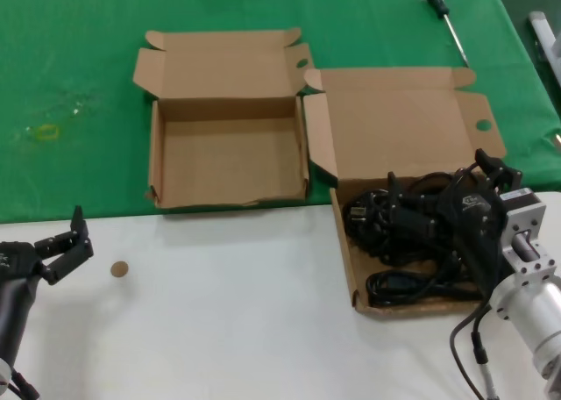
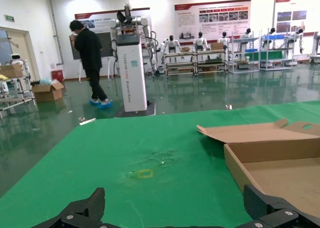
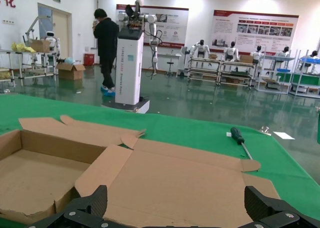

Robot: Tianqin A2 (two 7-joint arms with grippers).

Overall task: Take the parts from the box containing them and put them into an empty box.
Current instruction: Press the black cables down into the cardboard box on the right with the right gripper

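The black cable bundles [image 1: 394, 217] lie in the larger tall-lidded box [image 1: 346, 242] at the right, with one looped cable [image 1: 399, 286] near its front wall. My right gripper [image 1: 496, 167] hangs open over that box's right side, above the cables and holding nothing. In the right wrist view its open fingers [image 3: 95, 202] frame the tall lid flap [image 3: 185, 183]; the cables are hidden there. The smaller box [image 1: 228, 159] stands empty at centre-left and also shows in the right wrist view [image 3: 35, 173]. My left gripper [image 1: 68, 242] is open and empty over the white table at the front left.
A screwdriver [image 1: 444, 14] lies on the green cloth [image 1: 70, 84] at the back right. A small brown disc [image 1: 119, 268] sits on the white table [image 1: 228, 321]. In the left wrist view my left gripper [image 2: 175, 210] faces the green cloth, with the smaller box's corner [image 2: 280, 168] to one side.
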